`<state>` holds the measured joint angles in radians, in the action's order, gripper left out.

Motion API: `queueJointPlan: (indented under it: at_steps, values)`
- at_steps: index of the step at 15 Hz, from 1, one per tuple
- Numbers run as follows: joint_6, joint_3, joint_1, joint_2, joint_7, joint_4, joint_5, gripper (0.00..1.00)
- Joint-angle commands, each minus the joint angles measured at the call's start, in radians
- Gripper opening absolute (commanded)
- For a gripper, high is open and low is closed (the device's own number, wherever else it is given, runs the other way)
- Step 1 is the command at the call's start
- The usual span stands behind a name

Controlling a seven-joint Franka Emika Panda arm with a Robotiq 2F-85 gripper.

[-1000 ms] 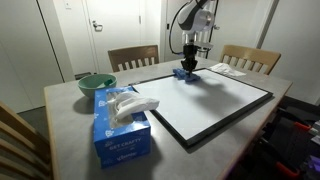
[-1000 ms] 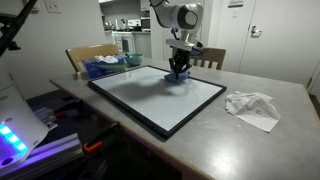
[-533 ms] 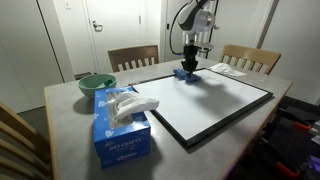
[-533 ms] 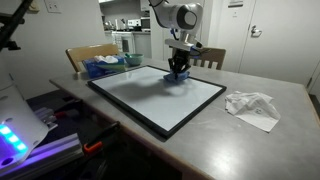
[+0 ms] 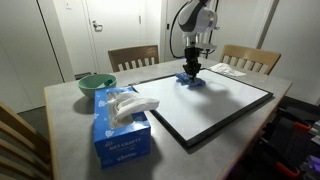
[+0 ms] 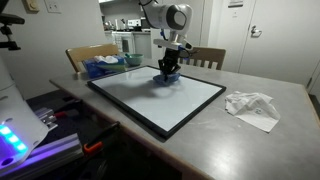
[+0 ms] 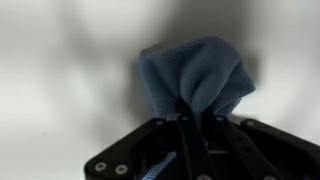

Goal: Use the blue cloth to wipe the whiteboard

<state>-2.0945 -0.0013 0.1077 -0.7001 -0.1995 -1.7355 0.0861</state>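
Jaws are clamped shut on a pinched fold of the small, soft blue cloth (image 7: 195, 75), which bunches out past the tips of the black gripper (image 7: 190, 120). In both exterior views the cloth (image 5: 190, 79) (image 6: 168, 77) is held down on the large glossy black-framed whiteboard (image 5: 215, 105) (image 6: 150, 100), near its far edge. Risks: only a small fold is gripped, so the cloth could be dragged out by friction on a long stroke. If too much downforce is applied, the surface could be scraped by the fingertips. The board looks unclamped on the grey table (image 5: 60, 120) and could be pushed along. The frame could be snagged so close to the edge. Print is seen on the light-blue cardboard tissue box (image 5: 120, 130) and reads "GET CRAFTY". No brand is legible on the gripper.
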Motion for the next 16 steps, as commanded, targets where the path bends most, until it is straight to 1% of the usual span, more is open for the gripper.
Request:
queueJointPlan:
  at_steps: [1, 8, 16]
  values:
    - [-0.040, -0.007, -0.027, 0.041, 0.036, -0.117, -0.035, 0.03]
    - [0.008, -0.014, -0.048, 0.065, 0.068, -0.175, -0.075, 0.03]
    - [0.093, -0.008, -0.043, 0.066, 0.061, -0.192, -0.080, 0.03]
